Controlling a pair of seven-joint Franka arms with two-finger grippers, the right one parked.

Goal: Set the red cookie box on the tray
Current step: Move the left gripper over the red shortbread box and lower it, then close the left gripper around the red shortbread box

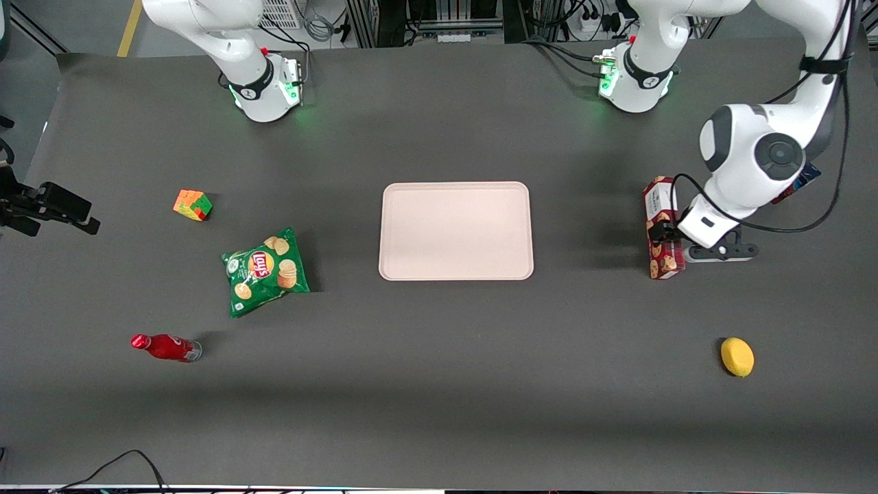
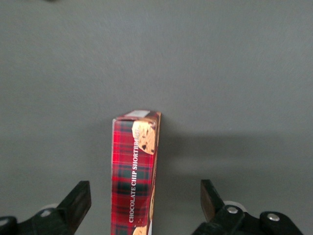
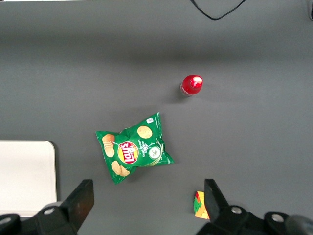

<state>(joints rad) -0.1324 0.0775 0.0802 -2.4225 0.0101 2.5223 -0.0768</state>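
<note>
Toward the working arm's end of the counter (image 1: 439, 384), well apart from the tray (image 1: 456, 230), the red cookie box (image 2: 133, 176) stands on edge. Your gripper (image 2: 145, 205) is still above it, fingers (image 2: 78, 198) wide open, holding nothing. Light, stiff carton, probably tippy; pinch its broad faces mid-length.

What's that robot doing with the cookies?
The left arm's gripper is above the red cookie box, which lies on the table toward the working arm's end. Its fingers are open, still above the box, not squeezing it yet. The tray sits in the middle of the table with nothing on it. So the box hasn't been lifted yet.
</note>
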